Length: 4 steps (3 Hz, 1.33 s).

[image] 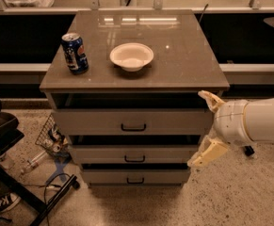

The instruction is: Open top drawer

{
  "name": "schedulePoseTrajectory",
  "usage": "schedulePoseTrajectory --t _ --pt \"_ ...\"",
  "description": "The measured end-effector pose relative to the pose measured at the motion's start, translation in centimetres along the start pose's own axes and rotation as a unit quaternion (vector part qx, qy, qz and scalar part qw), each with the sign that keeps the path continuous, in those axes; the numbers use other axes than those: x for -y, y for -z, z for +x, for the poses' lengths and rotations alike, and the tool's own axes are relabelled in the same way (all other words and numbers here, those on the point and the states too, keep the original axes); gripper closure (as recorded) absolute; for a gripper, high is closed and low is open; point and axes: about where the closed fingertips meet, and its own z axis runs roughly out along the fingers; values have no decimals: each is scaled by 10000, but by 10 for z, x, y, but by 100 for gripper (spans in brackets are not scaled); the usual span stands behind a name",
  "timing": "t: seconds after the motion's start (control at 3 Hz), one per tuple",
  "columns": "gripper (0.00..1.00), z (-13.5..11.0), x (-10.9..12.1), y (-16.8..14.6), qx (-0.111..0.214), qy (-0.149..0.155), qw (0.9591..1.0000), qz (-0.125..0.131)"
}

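Observation:
The top drawer [89, 121] of the grey-beige cabinet stands a little pulled out, with a dark gap between its flat front and the cabinet top. Its small dark bail handle [133, 127] is at the centre of the front. My gripper [204, 126] comes in from the right at the drawer's right end. Its two cream fingers are spread wide apart, one fingertip [206, 96] near the cabinet top's corner and the other below by the middle drawer. It holds nothing and is well right of the handle.
Two narrower drawers, the middle [134, 155] and the bottom [135, 177], also stand slightly out. On the cabinet top [188, 55] are a blue soda can [74, 53] and a white bowl [131, 56]. A dark chair base [14, 173] and floor clutter [52, 140] lie at the left.

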Motion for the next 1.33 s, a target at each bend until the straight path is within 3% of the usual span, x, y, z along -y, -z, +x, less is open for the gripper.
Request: schedulePoseTrajectory --t 0.33,0.67,1.33 --pt "0 0 0 0 0 1 10000 0" --pt "0 -1 4 -19 -124 75 9999 -25" --pt "0 18 26 -98 -374 344 9987 -97"
